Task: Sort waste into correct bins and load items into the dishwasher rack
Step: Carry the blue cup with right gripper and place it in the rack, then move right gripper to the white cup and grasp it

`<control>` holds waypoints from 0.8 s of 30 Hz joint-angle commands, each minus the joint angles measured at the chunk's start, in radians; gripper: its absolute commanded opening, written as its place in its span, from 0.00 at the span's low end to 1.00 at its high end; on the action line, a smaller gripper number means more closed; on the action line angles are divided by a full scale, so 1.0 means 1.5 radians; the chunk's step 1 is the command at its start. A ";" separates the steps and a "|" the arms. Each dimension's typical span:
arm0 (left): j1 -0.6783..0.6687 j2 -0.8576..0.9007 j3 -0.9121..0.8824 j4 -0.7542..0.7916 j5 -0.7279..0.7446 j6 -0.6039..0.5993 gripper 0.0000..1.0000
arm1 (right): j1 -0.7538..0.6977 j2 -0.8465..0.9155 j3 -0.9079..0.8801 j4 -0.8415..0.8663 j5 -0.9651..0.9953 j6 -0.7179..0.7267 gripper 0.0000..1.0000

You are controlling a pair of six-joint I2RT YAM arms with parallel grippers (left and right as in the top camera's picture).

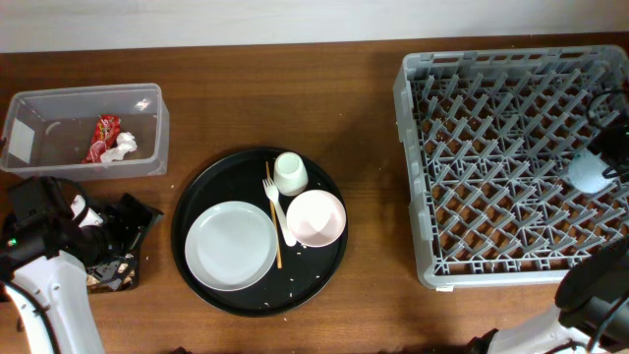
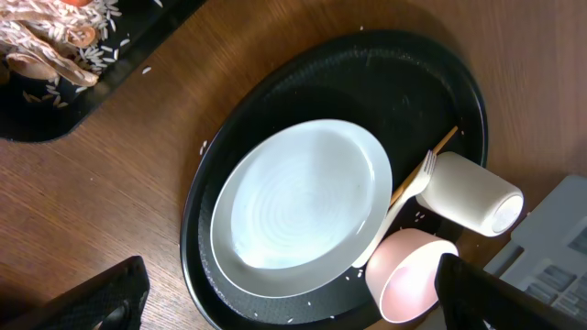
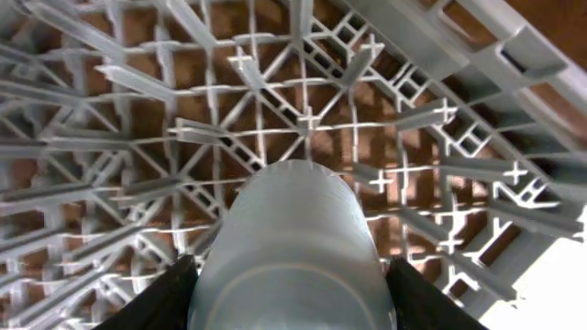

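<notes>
Though spread only about halfway, grips the small light-blue cup (image 3: 292, 220) in the right gripper (image 3: 289, 266), with both dark fingers (image 3: 160, 298) set against its flanks. Holds that cup low over the peg grid of the dishwasher rack (image 1: 411, 167), close to the rack's 3 o'clock edge in the overhead view; cannot tell whether cup and pegs touch. Hangs the left gripper (image 2: 292, 284) at 8 o'clock of the table (image 1: 295, 98), jaws at their widest, fingers (image 2: 110, 298) touching nothing and holding nothing. Looks down from that wrist on the white round plate (image 2: 307, 206), lying at 8 o'clock on the large round black tray (image 1: 316, 270), with the white cup (image 1: 290, 172) at 1 o'clock, the light pink bowl (image 1: 316, 218) at 3 o'clock, and the white plastic fork (image 1: 279, 214) and thin wooden stick (image 1: 274, 241) between plate and bowl. Finds beige rice (image 2: 96, 50) on the flat black tray (image 2: 55, 124) beside the left gripper. Finds the red wrapper (image 1: 105, 131) and crumpled white paper (image 1: 122, 149) inside the clear tub (image 1: 59, 103) at 10 o'clock.
</notes>
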 commanded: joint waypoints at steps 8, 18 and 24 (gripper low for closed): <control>-0.001 0.000 -0.001 -0.001 0.002 -0.004 0.99 | 0.008 -0.079 0.033 -0.051 -0.048 0.017 0.90; -0.001 0.000 -0.001 -0.001 0.002 -0.004 0.99 | 0.548 -0.133 0.052 0.025 -0.226 -0.092 0.98; -0.001 0.000 -0.001 -0.001 0.002 -0.004 0.99 | 0.797 0.066 0.052 0.155 -0.114 -0.069 0.99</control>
